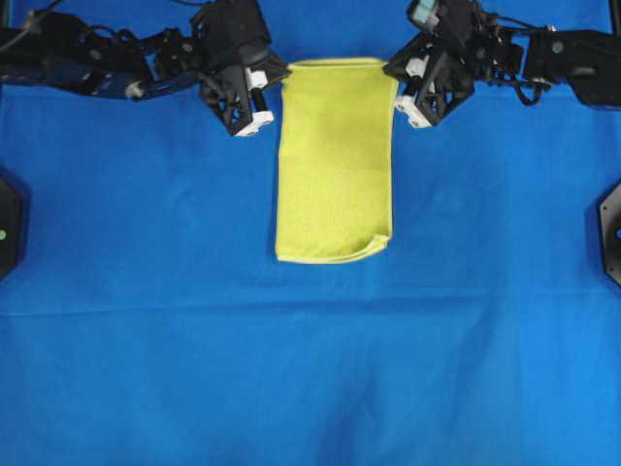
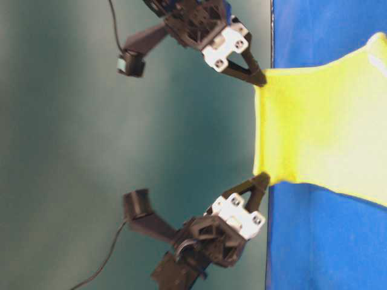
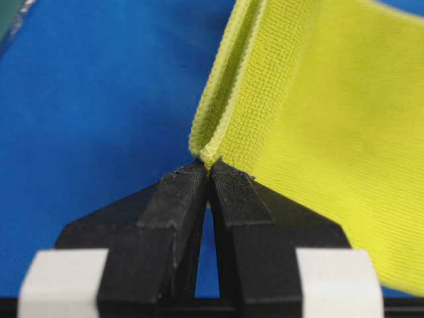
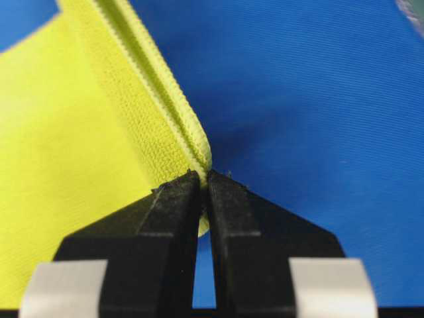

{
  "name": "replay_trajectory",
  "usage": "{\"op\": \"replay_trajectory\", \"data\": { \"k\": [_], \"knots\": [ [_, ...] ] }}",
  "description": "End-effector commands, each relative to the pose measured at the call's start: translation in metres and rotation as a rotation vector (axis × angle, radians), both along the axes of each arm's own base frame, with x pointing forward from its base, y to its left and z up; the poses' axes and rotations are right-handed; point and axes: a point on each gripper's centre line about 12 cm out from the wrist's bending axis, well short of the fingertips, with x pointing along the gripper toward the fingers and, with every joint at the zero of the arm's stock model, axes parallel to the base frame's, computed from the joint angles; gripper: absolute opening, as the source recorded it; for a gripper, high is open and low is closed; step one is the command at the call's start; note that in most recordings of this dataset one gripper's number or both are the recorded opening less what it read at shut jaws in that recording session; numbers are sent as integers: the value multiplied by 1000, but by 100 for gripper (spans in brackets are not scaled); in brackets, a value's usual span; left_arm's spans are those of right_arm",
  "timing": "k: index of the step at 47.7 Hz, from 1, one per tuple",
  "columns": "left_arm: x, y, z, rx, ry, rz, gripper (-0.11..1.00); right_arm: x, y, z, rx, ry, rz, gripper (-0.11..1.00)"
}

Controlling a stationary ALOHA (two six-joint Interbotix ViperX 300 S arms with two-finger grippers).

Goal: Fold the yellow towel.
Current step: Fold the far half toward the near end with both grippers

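Yellow towel (image 1: 335,165): you see it folded into a tall rectangle lying on the blue tablecloth (image 1: 146,320), at the middle of the far half of the cloth, its short far edge close to the cloth's far edge.
Towel layers: the wrist views show two layers with the paler hem meeting at each far corner.
Towel near edge: the near right corner of the top layer is curled back slightly; the rest lies flat.
Towel far edge: in the table-level view it is lifted off the cloth and stretched taut between the two grippers.
Left gripper (image 3: 209,167): you find its black fingers (image 3: 179,199) pressed together on the far left corner of the towel, pinching the doubled hem.
Right gripper (image 4: 204,175): its black fingers (image 4: 232,205) are likewise closed on the far right corner, with the hem caught at the tips.
Arms: both reach in from the far corners of the cloth, one on each side of the towel.
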Motion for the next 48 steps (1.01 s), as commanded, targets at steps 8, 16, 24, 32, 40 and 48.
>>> {"op": "replay_trajectory", "data": {
  "k": [8,16,24,32,40,48],
  "knots": [
    [-3,-57,28,3,-50,-124,1,5,56,27,13,-29,98,4],
    [-3,-100,19,-31,-18,-222,1,8,94,19,73,8,152,4],
    [-5,-130,5,-79,39,-282,1,13,123,10,122,41,190,4],
    [-1,-152,-17,-96,91,-336,1,20,141,-10,152,90,221,4],
    [8,-165,-31,-92,85,-370,1,24,155,-28,174,140,242,4],
    [14,-179,-33,-83,54,-409,1,25,168,-29,189,141,259,4]
  ]
}}
